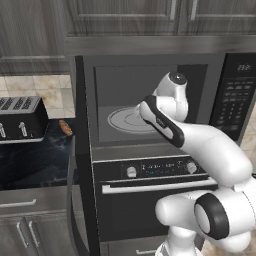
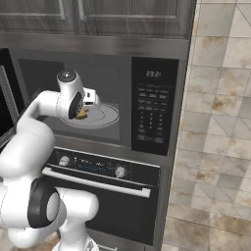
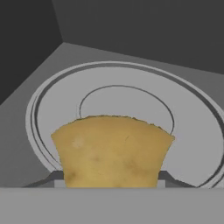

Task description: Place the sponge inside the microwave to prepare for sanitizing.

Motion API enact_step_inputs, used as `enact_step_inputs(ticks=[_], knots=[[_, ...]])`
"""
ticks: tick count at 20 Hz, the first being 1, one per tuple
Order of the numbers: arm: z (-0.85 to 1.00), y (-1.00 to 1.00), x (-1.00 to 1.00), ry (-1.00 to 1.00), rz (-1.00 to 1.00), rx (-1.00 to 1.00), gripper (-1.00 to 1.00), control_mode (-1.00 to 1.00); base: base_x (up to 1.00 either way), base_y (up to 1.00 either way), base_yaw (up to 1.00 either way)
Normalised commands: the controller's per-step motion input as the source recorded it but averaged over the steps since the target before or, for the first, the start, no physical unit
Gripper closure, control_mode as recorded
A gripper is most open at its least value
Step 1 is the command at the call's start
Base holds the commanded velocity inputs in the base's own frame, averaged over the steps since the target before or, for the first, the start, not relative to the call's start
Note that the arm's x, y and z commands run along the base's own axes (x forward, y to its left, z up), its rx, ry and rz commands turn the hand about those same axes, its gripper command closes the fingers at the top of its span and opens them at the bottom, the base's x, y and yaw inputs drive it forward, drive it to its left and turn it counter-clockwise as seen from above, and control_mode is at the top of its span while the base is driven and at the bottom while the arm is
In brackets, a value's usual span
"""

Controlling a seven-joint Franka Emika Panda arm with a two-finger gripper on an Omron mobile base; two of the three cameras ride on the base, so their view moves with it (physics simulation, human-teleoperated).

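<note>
Holding sponge clamped in hand, w/ microwave turntable directly below & ahead; just lower, release.

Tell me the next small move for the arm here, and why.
Probably lower a little and open the jaws. The gripper is already inside the microwave, and the hand view shows the sponge held between the fingers above the near edge of the turntable, so a release should land it on the glass.
</note>
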Motion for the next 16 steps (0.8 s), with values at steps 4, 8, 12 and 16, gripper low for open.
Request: enact_step_inputs(ticks=[4,8,12,16], knots=[[-0.26,0.02,0.15,0.00,0.04,0.00,1.00,-1.00,0.00,0.00,0.00],[-0.19,0.07,0.17,-0.02,0.01,0.00,1.00,-1.00,0.00,0.00,0.00],[-0.15,0.09,0.17,-0.06,0.00,0.00,1.00,-1.00,0.00,0.00,0.00],[-0.08,0.03,0.24,-0.07,0.00,0.00,1.00,-1.00,0.00,0.00,0.00]])
